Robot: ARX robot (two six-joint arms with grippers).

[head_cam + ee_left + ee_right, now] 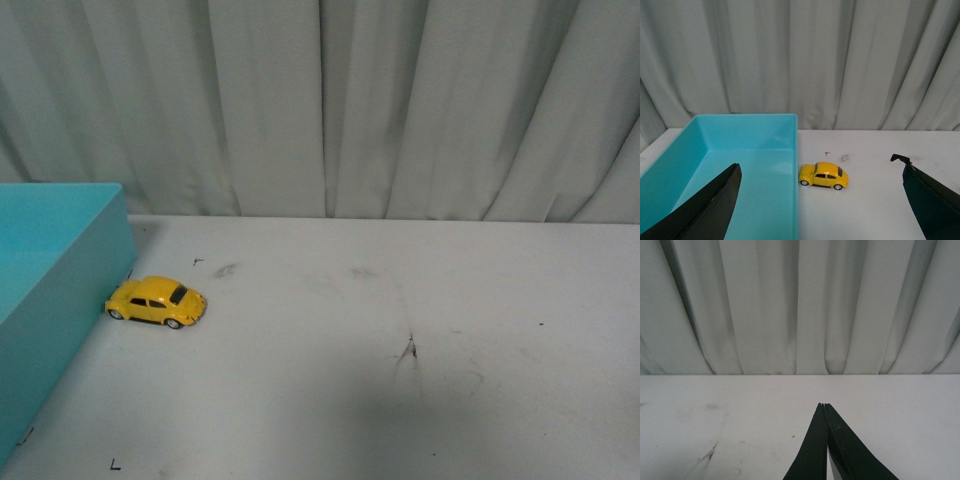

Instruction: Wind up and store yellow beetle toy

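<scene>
Hovering before pickup | yellow beetle toy (156, 302) on table (400, 380), left-centre of front view, just beside turquoise bin (60, 250) wall, likely its store | left gripper (817, 162) spread wide, framing the toy for a grab | right gripper (823, 406) pressed closed, empty, moving

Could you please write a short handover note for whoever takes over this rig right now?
Left gripper: open, holding nothing, pointed toward the toy and the bin.
Right gripper: shut, holding nothing, over the white table.
Yellow beetle toy: on its wheels on the table, outside the teal bin, with one end right at the bin's outer wall. Whether it touches the wall cannot be told.
Done: nothing that shows. The toy is neither gripped nor stored.
Left: grasp the toy, wind it up, then put it in the bin. The left arm looks better placed for this.
</scene>
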